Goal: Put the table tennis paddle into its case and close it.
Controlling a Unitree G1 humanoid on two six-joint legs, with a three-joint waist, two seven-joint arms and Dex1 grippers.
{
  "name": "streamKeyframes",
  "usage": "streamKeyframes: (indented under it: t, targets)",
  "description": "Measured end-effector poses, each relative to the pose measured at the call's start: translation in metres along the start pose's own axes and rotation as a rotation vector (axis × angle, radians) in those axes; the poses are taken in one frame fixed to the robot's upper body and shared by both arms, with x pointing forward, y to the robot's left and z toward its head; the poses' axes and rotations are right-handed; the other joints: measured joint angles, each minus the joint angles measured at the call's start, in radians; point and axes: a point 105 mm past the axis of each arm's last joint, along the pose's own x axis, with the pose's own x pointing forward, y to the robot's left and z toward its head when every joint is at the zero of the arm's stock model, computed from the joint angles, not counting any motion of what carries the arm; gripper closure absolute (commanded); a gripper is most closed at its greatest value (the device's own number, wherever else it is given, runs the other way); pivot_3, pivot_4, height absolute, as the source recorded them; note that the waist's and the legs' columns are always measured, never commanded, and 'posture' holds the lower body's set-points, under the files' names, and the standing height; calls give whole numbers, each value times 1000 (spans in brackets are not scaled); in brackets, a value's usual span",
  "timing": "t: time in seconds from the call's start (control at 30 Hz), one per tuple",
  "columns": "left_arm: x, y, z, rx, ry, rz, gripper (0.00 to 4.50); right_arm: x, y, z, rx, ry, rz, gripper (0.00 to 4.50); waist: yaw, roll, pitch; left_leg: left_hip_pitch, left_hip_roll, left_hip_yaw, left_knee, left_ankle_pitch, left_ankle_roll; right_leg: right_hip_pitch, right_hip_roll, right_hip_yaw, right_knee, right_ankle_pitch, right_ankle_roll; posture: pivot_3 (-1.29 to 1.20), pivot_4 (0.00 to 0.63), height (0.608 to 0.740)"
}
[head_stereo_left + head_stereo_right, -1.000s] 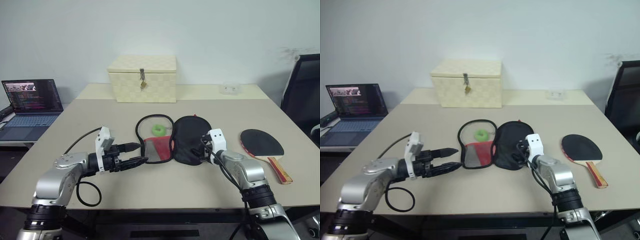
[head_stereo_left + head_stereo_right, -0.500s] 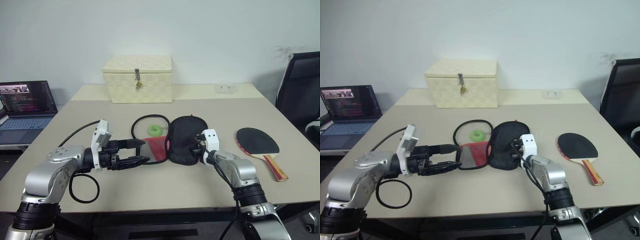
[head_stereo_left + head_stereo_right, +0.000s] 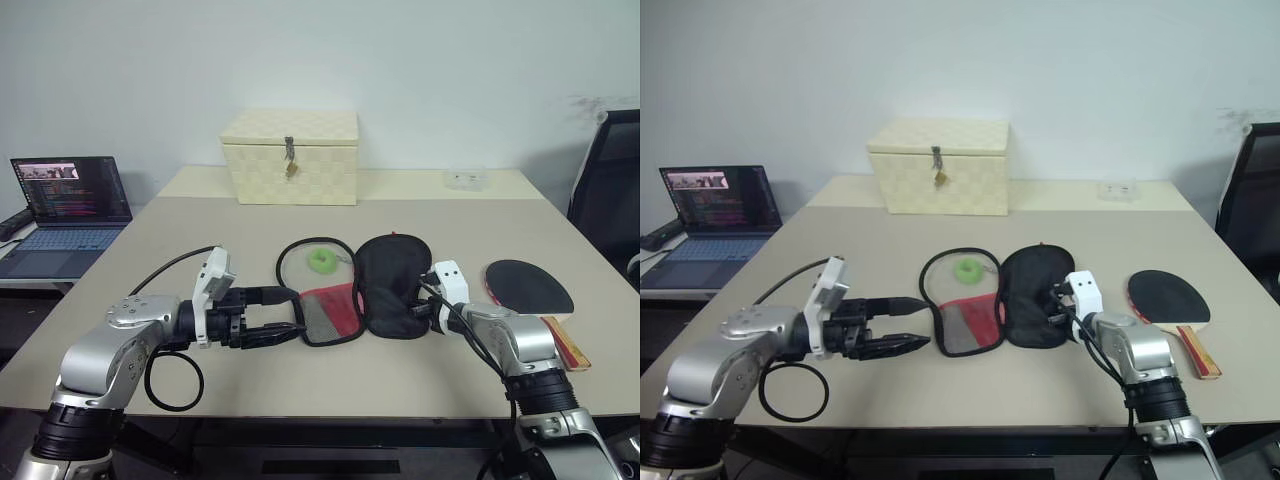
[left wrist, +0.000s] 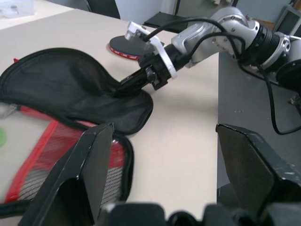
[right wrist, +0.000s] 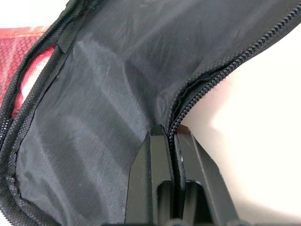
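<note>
I am seeing the case (image 3: 360, 288) lying unzipped and spread flat in the middle of the desk (image 3: 300, 380), its black half toward my right and its red mesh half toward my left, with a small green object (image 3: 321, 261) sitting inside the looped rim. My right gripper (image 5: 170, 141) is pinching the zipper edge of the black half, its fingers (image 5: 149, 174) clenched on the fabric at the near right corner. My left gripper (image 3: 285, 315) is hovering level just beside the red mesh half, pointing toward it, and its fingers (image 4: 89, 165) are standing spread apart with nothing between them. The table tennis paddle (image 3: 528, 289) is resting on the desk to the right of the case, apart from it, black face up and handle pointing toward the near edge, partly behind my right arm. A cream woven box (image 3: 290, 157) is sitting at the far side of the desk, and a laptop (image 3: 65, 205) is sitting open off to the left.
</note>
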Motion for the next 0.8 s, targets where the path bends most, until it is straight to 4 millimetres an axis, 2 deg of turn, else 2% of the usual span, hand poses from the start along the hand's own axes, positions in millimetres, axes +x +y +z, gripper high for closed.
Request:
streamKeyframes:
  t: [0.33, 0.5, 0.6, 0.8]
  targets:
    - [2, 0, 1, 28, 5, -14, 687, -16, -24, -2, 33, 11, -56, 4479, -1, 0, 0, -1, 0, 0, 0, 0, 0, 0, 0, 0, 0, 0, 0, 0, 150, 740]
    - [3, 2, 2, 34, 6, -13, 687, -15, -27, 0, 68, -3, -75, 4479, -2, 0, 0, -1, 0, 0, 0, 0, 0, -1, 1, 0, 0, 0, 0, 0, 150, 740]
    - [5, 3, 2, 31, 3, -15, 687, -14, -26, -1, 85, -8, -83, 3829, -2, 0, 0, -1, 1, 0, 0, 0, 0, -1, 1, 0, 0, 0, 0, 0, 150, 740]
    - [5, 4, 1, 27, 4, -12, 687, -16, -28, 1, 79, -17, -94, 1785, -2, 0, 0, -1, 0, 0, 0, 0, 0, -1, 1, 0, 0, 0, 0, 0, 150, 740]
